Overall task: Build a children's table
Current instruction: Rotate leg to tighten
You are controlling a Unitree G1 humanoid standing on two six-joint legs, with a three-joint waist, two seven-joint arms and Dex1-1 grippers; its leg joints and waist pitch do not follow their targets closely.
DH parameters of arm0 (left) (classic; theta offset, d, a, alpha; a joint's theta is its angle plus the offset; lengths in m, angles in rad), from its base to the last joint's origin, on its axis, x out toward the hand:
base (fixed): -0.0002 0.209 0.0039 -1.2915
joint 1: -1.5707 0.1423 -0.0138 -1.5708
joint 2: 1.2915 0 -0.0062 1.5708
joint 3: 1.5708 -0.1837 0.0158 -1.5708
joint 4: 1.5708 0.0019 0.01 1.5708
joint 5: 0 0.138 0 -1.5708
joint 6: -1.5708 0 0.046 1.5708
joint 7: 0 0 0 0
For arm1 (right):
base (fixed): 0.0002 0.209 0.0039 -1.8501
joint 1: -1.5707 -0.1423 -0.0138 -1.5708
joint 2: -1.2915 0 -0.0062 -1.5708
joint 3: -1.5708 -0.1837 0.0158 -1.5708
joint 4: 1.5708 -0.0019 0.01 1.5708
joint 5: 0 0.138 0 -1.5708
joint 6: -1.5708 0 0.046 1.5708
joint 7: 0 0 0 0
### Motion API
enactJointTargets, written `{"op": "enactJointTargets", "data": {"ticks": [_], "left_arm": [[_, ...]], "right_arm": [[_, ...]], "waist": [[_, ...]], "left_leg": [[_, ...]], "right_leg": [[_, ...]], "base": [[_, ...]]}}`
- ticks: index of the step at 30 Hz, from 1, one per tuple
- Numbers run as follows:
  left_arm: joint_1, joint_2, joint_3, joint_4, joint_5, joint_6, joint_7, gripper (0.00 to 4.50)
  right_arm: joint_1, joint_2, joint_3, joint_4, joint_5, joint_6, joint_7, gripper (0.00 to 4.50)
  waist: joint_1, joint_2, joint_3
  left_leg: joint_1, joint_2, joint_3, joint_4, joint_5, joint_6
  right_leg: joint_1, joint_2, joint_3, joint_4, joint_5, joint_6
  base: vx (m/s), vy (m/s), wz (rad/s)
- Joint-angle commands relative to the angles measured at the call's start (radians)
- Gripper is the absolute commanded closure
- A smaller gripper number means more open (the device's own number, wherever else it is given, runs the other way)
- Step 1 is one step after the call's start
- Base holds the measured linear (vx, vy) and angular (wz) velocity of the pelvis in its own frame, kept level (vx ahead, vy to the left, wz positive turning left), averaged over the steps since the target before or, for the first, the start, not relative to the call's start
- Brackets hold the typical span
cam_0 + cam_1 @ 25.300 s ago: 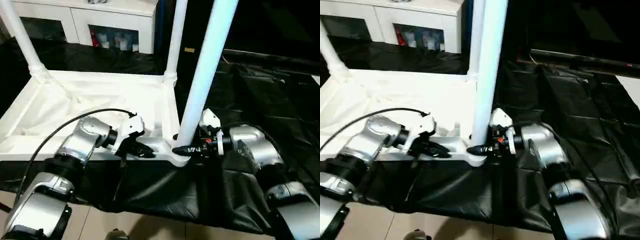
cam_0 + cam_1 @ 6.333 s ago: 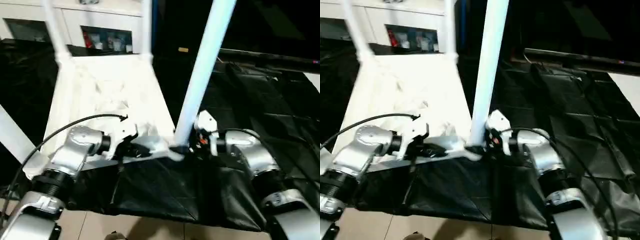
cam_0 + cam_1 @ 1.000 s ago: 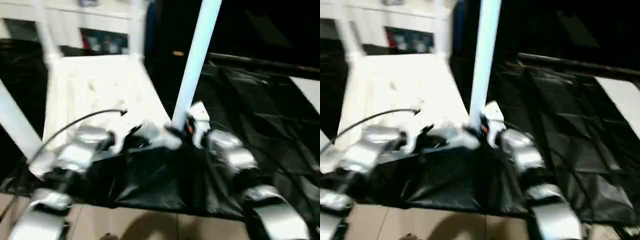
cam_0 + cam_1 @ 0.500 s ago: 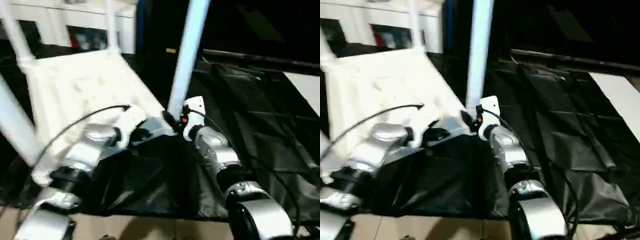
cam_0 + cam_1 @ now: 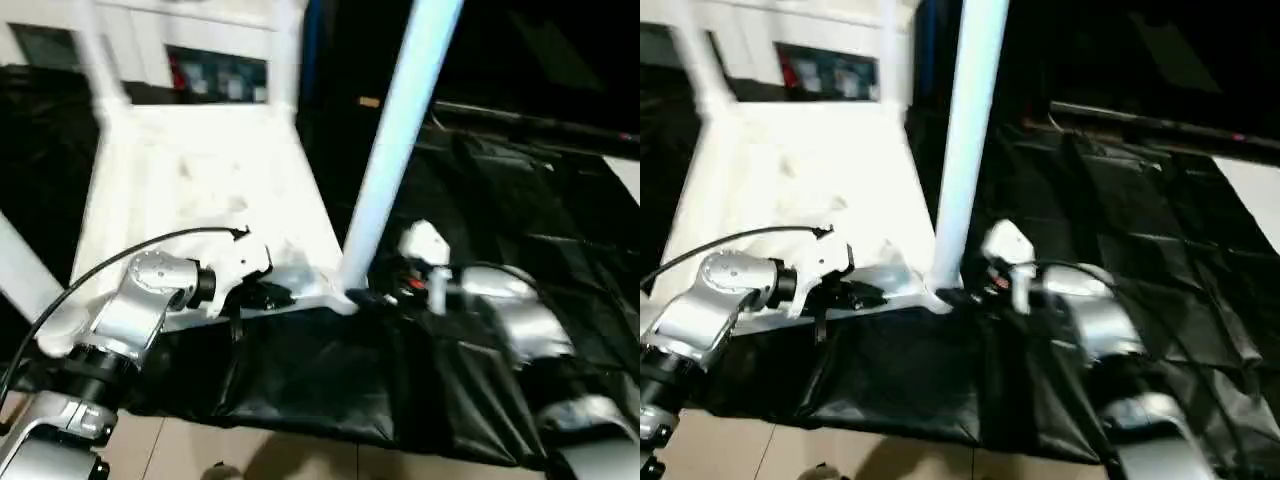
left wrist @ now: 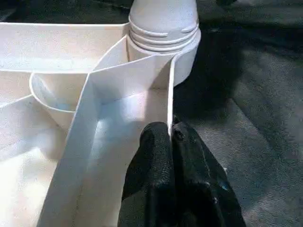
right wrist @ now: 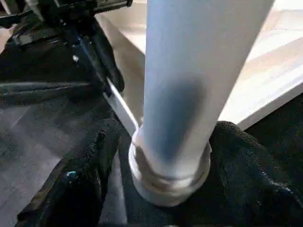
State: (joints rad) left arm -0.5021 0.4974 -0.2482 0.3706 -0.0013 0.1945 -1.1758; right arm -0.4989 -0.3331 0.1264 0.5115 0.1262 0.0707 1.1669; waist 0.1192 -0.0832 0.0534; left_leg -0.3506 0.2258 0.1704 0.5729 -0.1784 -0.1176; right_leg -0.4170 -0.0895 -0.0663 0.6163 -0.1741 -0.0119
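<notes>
Swung outward in the last half second, our right forearm now reaches in from the right, and the right pincer (image 5: 372, 297) stands wide around the base of the near leg (image 5: 395, 140), one finger on each side of its collar and not visibly squeezing it. Our left pincer (image 6: 171, 137) is pinched shut on the thin rim wall (image 6: 169, 94) of the upturned top (image 5: 200, 190), just beside the corner socket (image 6: 163, 33) that holds that leg. We see the children's table lying ribbed side up on the black sheet (image 5: 300, 380), its near corner close to the sheet's near edge, with two far legs (image 5: 95, 60) (image 5: 285, 60) and a fourth leg (image 5: 20, 270) at the left also standing in their sockets. We judge the piece light and hollow. The top looks stiff where ribs and sockets meet, but the single rim wall is likely to flex under a hard pinch. The smooth, tapered legs look slippery, and their length would lever against the sockets if gripped high. The safest holds, to our eye, are low on a leg at its collar, or on the rim right next to a socket.
</notes>
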Motion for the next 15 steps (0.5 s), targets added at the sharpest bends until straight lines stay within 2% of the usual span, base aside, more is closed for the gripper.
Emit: {"op": "enactJointTargets", "data": {"ticks": [1,2,3,4,5,7,15], "left_arm": [[-0.017,-0.003,0.003,-0.001,0.005,-0.011,0.014,4.5],[-0.018,0.0,-0.001,0.002,-0.002,-0.01,0.007,4.5],[-0.018,0.002,-0.006,0.005,-0.007,-0.007,-0.003,4.23],[-0.02,0.001,-0.01,0.015,-0.003,-0.015,0.002,4.23],[-0.022,0.0,-0.011,0.021,0.001,-0.021,0.004,4.06],[-0.027,0.002,-0.017,0.041,0.019,-0.044,0.017,3.88],[-0.045,0.016,-0.02,0.126,0.025,-0.072,-0.006,3.88]], "right_arm": [[0.017,-0.017,0.01,-0.043,0.028,0.024,0.039,1.18],[0.022,-0.022,0.013,-0.056,0.034,0.031,0.041,1.18],[0.029,-0.023,0.014,-0.07,0.037,0.034,0.04,1.11],[0.033,-0.021,0.015,-0.079,0.037,0.035,0.037,1.11],[0.036,-0.019,0.015,-0.086,0.036,0.038,0.035,1.07],[0.041,-0.015,0.014,-0.098,0.037,0.045,0.033,1.07],[0.046,-0.014,0.021,-0.119,0.05,0.061,0.02,1.07]], "waist": [[0.001,0.019,-0.064],[0.001,0.019,-0.064],[0.001,0.018,-0.065],[-0.001,0.017,-0.065],[-0.001,0.023,-0.065],[-0.001,0.021,-0.067],[-0.002,0.022,-0.064]], "left_leg": [[0.007,0.003,0.011,-0.066,-0.225,0.02],[0.005,0.003,0.009,-0.066,-0.224,0.019],[0.005,0.003,0.009,-0.065,-0.22,0.018],[0.003,0.001,0.009,-0.065,-0.213,0.019],[0.002,0.001,0.008,-0.065,-0.212,0.017],[0.003,0.001,0.008,-0.064,-0.207,0.016],[0.003,0.0,0.007,-0.065,-0.237,0.007]], "right_leg": [[0.059,-0.039,0.039,-0.063,-0.173,-0.203],[0.061,-0.041,0.038,-0.064,-0.181,-0.195],[0.06,-0.04,0.038,-0.064,-0.179,-0.193],[0.059,-0.039,0.038,-0.063,-0.174,-0.194],[0.06,-0.039,0.038,-0.063,-0.168,-0.194],[0.06,-0.039,0.037,-0.061,-0.16,-0.195],[0.058,-0.04,0.037,-0.067,-0.207,-0.187]], "base": [[0.0,0.0,0.0],[0.0,0.0,0.0],[0.0,0.0,0.0],[0.0,0.0,0.0],[0.0,0.0,0.0],[0.0,0.0,0.0],[0.0,0.0,0.0]]}}
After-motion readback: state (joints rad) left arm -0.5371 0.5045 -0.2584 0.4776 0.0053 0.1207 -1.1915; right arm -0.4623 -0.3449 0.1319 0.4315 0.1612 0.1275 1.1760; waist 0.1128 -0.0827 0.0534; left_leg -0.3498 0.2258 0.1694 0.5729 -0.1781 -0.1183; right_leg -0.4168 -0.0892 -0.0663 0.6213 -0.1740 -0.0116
